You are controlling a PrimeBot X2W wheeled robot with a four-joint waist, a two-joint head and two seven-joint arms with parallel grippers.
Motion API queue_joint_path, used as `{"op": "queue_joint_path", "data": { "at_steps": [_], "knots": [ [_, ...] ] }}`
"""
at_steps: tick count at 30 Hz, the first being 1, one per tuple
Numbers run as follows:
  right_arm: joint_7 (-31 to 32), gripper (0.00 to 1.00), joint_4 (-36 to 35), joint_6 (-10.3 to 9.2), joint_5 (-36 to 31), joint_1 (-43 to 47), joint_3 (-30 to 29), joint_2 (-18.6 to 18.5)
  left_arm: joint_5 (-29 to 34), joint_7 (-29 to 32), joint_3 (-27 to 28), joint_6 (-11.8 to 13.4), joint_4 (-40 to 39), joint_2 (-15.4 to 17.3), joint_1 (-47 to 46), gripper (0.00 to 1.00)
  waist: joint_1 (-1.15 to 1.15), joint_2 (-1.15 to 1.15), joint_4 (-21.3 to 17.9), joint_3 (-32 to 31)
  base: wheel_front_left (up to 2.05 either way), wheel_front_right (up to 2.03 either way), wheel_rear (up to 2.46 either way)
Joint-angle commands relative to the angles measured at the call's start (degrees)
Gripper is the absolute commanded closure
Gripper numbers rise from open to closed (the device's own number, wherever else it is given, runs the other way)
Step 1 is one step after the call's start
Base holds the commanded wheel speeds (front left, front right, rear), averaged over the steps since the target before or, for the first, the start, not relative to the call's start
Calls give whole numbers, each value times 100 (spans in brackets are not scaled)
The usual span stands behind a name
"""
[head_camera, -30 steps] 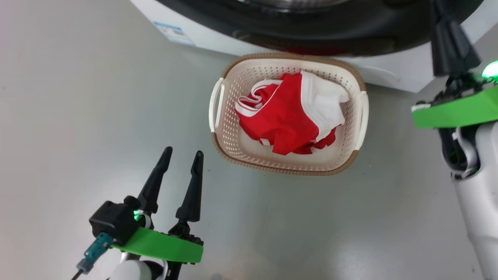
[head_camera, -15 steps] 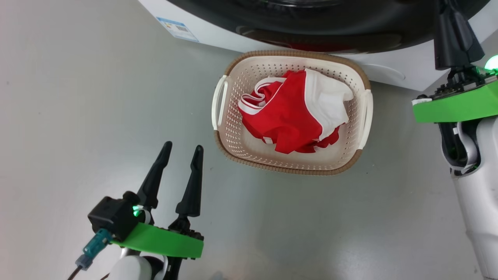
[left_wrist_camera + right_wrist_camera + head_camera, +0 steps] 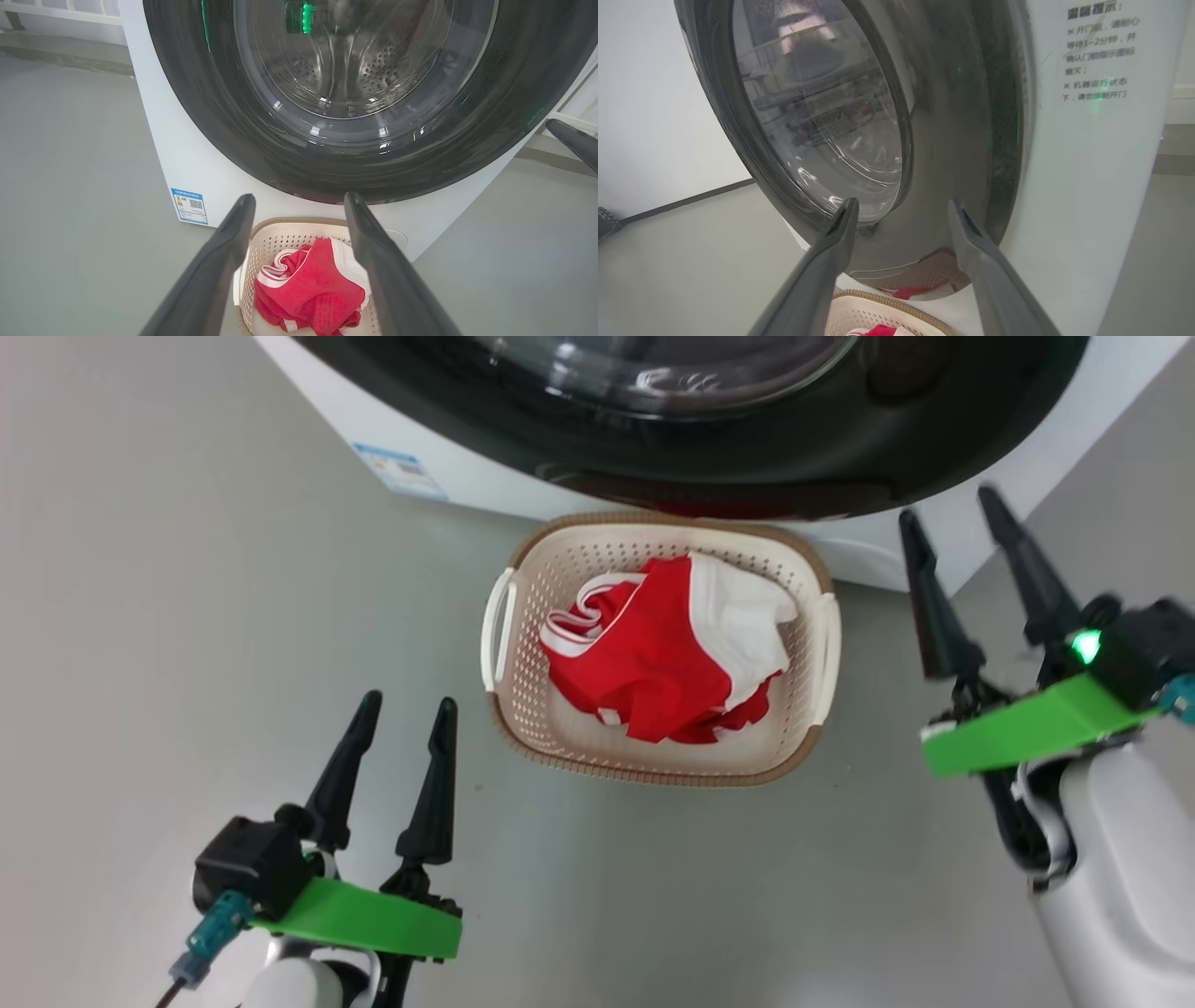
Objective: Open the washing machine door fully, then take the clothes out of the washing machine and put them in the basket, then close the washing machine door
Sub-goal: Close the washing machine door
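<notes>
The washing machine door [image 3: 747,467] with its glossy black rim lies flat against the white washing machine [image 3: 308,383], and the steel drum shows through its glass [image 3: 345,70]. On the floor right before it stands the cream basket [image 3: 523,728] holding the red and white clothes [image 3: 644,663]. My left gripper [image 3: 409,700] is open over the floor at the basket's near left, pointing at the basket [image 3: 280,238] and the door [image 3: 210,116]. To the basket's right, my right gripper [image 3: 945,506] is open and holds nothing, its tips just short of the door's lower right [image 3: 948,140].
Bare grey floor [image 3: 187,616] lies left of, right of and in front of the basket. A small blue label [image 3: 401,471] sits low on the machine's front. Printed text [image 3: 1097,51] marks the white panel right of the door. A white wall meets the floor at the left of the right wrist view.
My right gripper has gone from shut to open and has drawn down and back from the door's right side. The head camera has shifted, and more of the door shows. The left arm holds still.
</notes>
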Motion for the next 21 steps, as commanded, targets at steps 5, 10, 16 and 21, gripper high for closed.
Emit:
{"op": "queue_joint_path", "data": {
  "at_steps": [5, 10, 16, 21],
  "knots": [
    [-36, 0, -121, -6, 115, 676, 157, 187, 222, -46, 378, -104, -12, 103, 256, 0, 0, 0, -317, -432, 0, 0, 0],
    [-36, 0, -117, -6, 128, 1138, 73, 303, 391, -46, 533, -163, 65, 103, 371, 0, 0, 0, -536, -690, 0, 0, 0],
    [-36, 0, -125, -6, 121, 1593, -94, 421, 545, -46, 767, -201, 116, 103, 535, 0, 0, 0, -824, -977, 0, 0, 0],
    [-36, 0, -134, -6, 94, 1928, -163, 472, 670, -46, 899, -236, 142, 103, 690, 0, 0, 0, -1025, -1184, 0, 0, 0]
  ]
}}
